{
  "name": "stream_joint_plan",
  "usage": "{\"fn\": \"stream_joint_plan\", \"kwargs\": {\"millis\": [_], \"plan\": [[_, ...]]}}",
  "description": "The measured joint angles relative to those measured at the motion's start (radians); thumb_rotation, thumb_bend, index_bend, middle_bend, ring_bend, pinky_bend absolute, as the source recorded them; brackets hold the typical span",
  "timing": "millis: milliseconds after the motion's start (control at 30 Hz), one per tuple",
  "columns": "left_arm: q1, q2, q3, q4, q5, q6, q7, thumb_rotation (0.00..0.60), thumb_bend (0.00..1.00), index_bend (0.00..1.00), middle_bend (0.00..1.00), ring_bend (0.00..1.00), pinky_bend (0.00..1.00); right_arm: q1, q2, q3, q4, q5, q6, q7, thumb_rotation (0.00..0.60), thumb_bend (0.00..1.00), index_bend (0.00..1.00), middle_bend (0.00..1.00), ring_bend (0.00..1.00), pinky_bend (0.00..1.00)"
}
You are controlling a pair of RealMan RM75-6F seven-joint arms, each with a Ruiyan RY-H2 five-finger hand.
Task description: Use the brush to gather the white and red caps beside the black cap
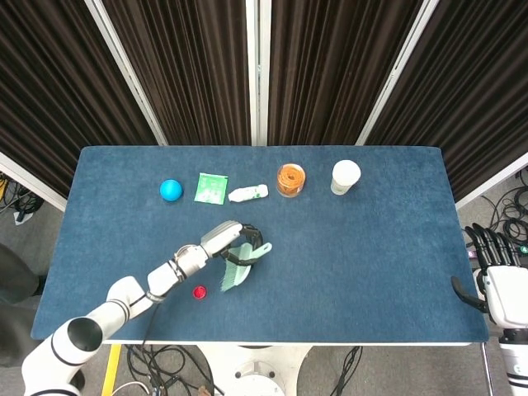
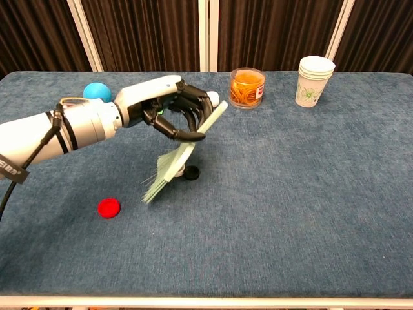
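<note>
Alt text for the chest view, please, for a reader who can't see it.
The robot's left hand holds a pale green brush angled down over a black cap on a blue table; a red cap lies further left.

No wording or number can be read in either view. The green packet (image 1: 211, 187) carries white print, the white tube (image 1: 248, 193) a green label, and the paper cup (image 2: 313, 81) a faint green pattern, yet all are too small and blurred to make out.
</note>
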Motion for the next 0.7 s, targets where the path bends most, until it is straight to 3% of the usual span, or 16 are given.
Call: {"fn": "stream_joint_plan", "kwargs": {"millis": [367, 700], "plan": [[0.098, 0.151, -0.066, -0.199, -0.112, 0.029, 0.197, 0.600, 0.41, 0.55, 0.59, 0.40, 0.44, 0.018, 0.000, 0.003, 0.023, -0.021, -0.017, 0.020, 0.600, 0.22, 0.00, 0.05, 0.00, 0.00], [0.277, 0.291, -0.092, -0.520, -0.235, 0.094, 0.503, 0.600, 0.43, 0.56, 0.60, 0.40, 0.43, 0.037, -0.001, 0.009, 0.032, -0.015, -0.042, 0.023, 0.600, 0.22, 0.00, 0.05, 0.00, 0.00]]}}
